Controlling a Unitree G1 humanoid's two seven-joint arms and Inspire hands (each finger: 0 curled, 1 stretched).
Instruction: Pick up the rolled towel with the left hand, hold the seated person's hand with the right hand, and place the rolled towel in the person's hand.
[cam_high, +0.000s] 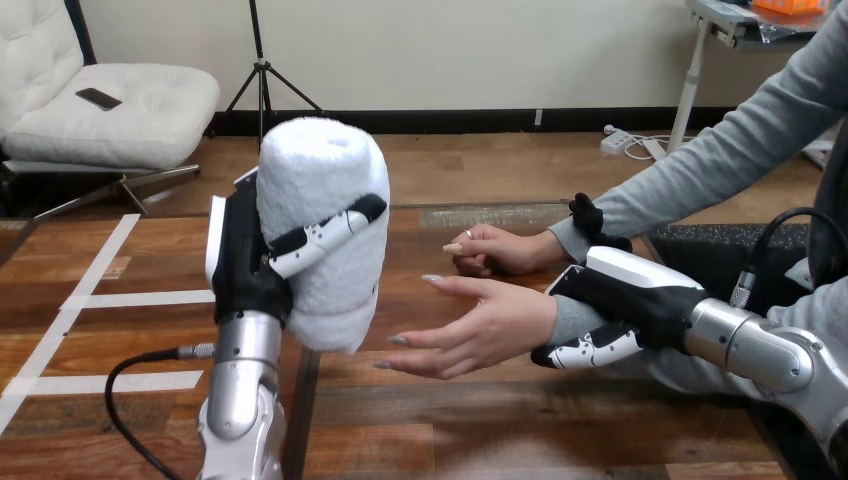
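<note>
While the left hand (245, 265) wraps its fingers (325, 235) round the upright rolled towel (320, 180) above the surface's (480, 420) left side, the right hand (630, 290) grips the person's wrist (570, 318), the person's hand (480, 330) open nearby.

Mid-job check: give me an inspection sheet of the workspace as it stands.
surface: wooden table, white tape strips at its left.
job's things: rolled towel upright, held above the table; person's nearer hand open, palm toward the towel, apart from it.
clutter: nothing seen.
hands: left hand curled round the towel; right hand curled round the nearer hand's wrist.
cables: nothing seen between towel and palm.
surroundings: person's farther hand lies behind the nearer one.
</note>
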